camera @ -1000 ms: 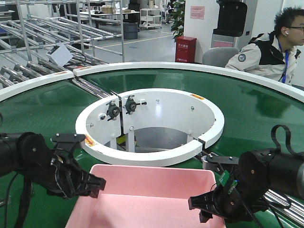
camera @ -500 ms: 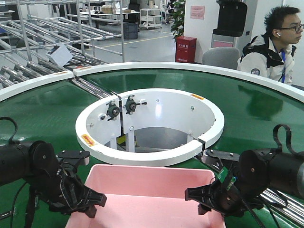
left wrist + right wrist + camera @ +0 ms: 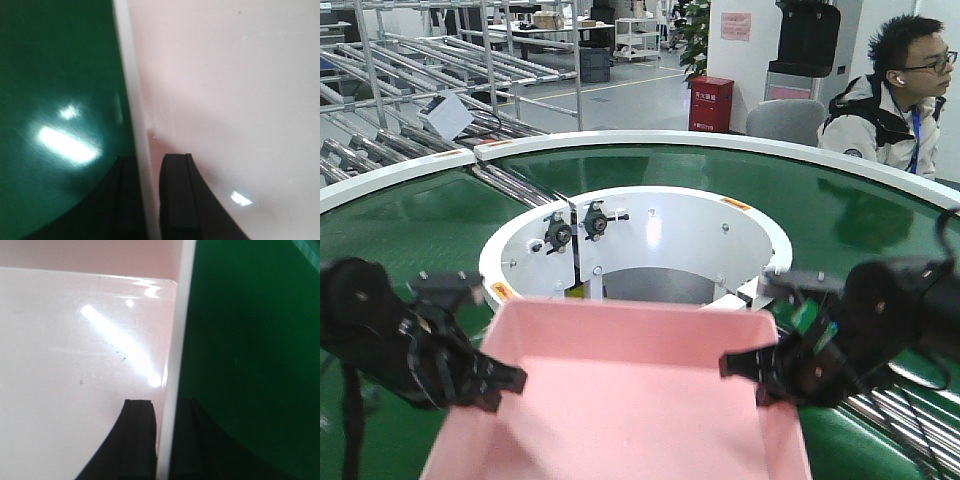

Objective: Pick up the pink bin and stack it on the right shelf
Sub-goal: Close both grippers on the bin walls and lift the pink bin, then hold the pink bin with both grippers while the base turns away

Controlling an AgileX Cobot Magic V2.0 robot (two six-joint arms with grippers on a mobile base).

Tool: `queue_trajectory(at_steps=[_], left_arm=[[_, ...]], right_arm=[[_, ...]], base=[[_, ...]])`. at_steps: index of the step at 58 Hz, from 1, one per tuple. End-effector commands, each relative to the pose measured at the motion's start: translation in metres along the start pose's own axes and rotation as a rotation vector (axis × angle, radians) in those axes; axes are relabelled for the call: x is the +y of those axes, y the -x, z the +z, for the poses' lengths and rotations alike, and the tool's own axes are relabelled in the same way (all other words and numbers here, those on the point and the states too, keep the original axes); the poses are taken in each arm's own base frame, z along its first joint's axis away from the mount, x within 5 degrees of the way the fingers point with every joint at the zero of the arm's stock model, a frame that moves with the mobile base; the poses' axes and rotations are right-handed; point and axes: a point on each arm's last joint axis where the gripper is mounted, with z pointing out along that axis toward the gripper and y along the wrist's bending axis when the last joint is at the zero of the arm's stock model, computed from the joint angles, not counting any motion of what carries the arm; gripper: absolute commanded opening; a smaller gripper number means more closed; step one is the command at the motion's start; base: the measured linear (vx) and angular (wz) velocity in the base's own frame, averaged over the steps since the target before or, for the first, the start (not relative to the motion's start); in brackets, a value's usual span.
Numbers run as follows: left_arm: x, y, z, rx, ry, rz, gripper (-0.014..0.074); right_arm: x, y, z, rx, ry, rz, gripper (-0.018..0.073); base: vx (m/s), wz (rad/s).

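The pink bin hangs lifted above the green belt, its far rim level with the front of the white ring. My left gripper is shut on the bin's left rim, and my right gripper is shut on its right rim. In the left wrist view the left gripper has one finger inside the pink bin and one outside. The right wrist view shows the same hold: the right gripper pinches the pale rim of the pink bin. The right shelf is out of view.
A curved green conveyor belt with white edging runs around a white ring with an open well. Metal rollers lie under my right arm. A seated person is behind the belt at far right, and roller racks stand far left.
Both arms have risen and carried the pink bin up off the belt. Its far rim now covers the ring's front edge. The person has turned his head.
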Motion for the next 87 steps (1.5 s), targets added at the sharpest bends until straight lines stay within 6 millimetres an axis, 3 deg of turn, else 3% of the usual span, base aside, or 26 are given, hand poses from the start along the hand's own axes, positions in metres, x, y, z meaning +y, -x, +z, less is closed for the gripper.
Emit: queue_trajectory(at_steps=[1,8,18,26,42,87], left_arm=[[-0.018,0.013,-0.066,-0.245,-0.069,-0.002,-0.0005],[-0.024,0.007,-0.105,-0.342,-0.082,0.01,-0.0001],[-0.03,-0.003,-0.146,-0.441,-0.107,-0.016,-0.0001],[-0.032,-0.009,-0.157,-0.449,-0.112,-0.009,-0.0001],[-0.034,-0.011,-0.159,-0.434,-0.132,-0.018,-0.0001],[-0.033,-0.014,-0.158,-0.403,-0.128,-0.012,-0.0001]], right_arm=[[0.011,0.018,-0.058,-0.201,0.079,-0.016,-0.001],[0.011,0.015,-0.095,-0.287,0.104,-0.021,-0.0009],[0.011,0.006,-0.142,-0.392,0.135,-0.023,-0.0009],[0.01,0.002,-0.159,-0.433,0.147,-0.025,-0.0009],[0.013,0.008,-0.174,-0.492,0.164,-0.027,-0.0009],[0.012,0.008,-0.172,-0.487,0.157,-0.035,-0.0008]], base=[[0.0,0.0],[0.0,0.0],[0.0,0.0],[0.0,0.0],[0.0,0.0],[0.0,0.0]])
